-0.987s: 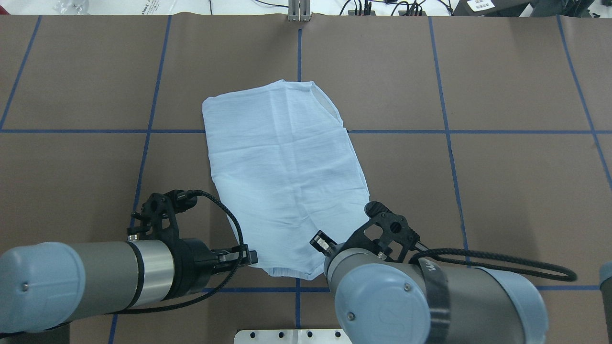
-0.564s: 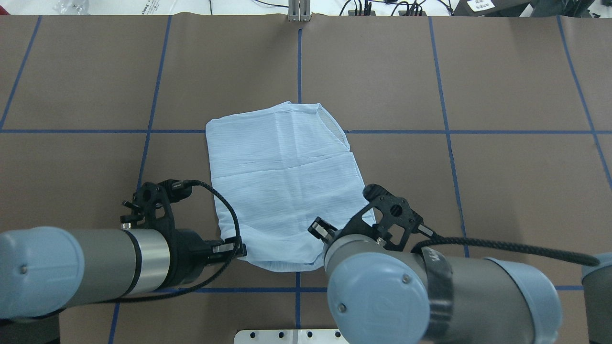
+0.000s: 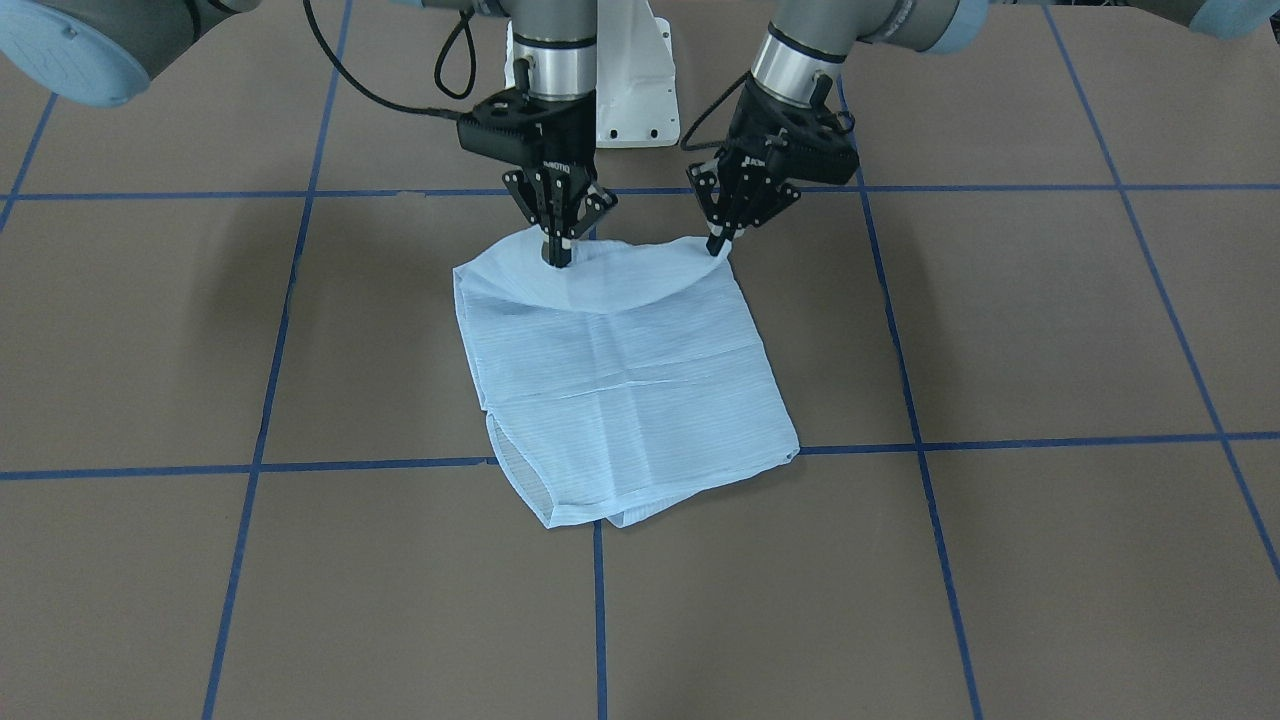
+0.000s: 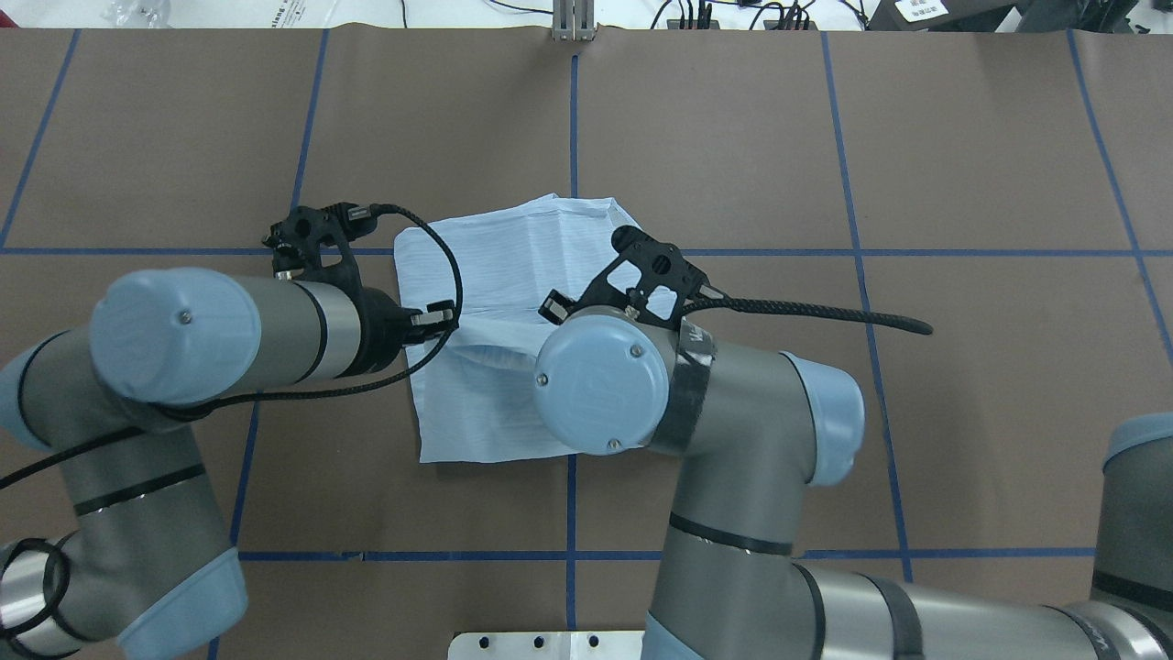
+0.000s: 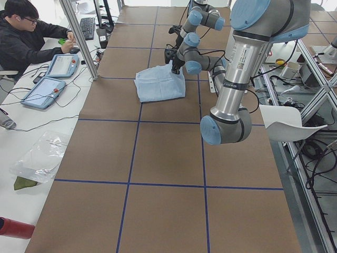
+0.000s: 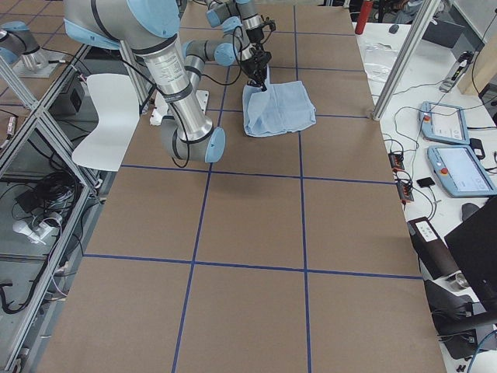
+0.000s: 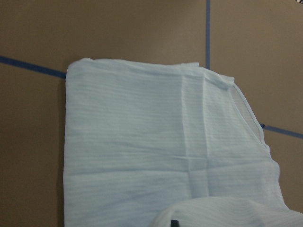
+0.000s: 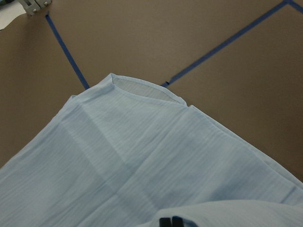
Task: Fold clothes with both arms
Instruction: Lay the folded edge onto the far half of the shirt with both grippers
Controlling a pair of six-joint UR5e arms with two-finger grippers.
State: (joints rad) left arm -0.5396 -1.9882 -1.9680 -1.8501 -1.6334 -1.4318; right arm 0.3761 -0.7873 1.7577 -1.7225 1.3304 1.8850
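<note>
At table (image 3: 1000, 330) centre, the 6 o'clock hem of the shirt (image 3: 640, 390) is pinched by left gripper (image 3: 720, 243) and right gripper (image 3: 556, 258). It has been lifted and carried toward 12 o'clock, so the half-fold is judged underway.

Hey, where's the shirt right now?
In the front-facing view the shirt lies mid-table, just ahead of the robot's base, its robot-side edge pinched up by the right gripper and the left gripper.

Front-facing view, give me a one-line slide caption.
The left claw and right claw pinch the robot-side edge of the blue shirt, lifted above the rest on the table.
</note>
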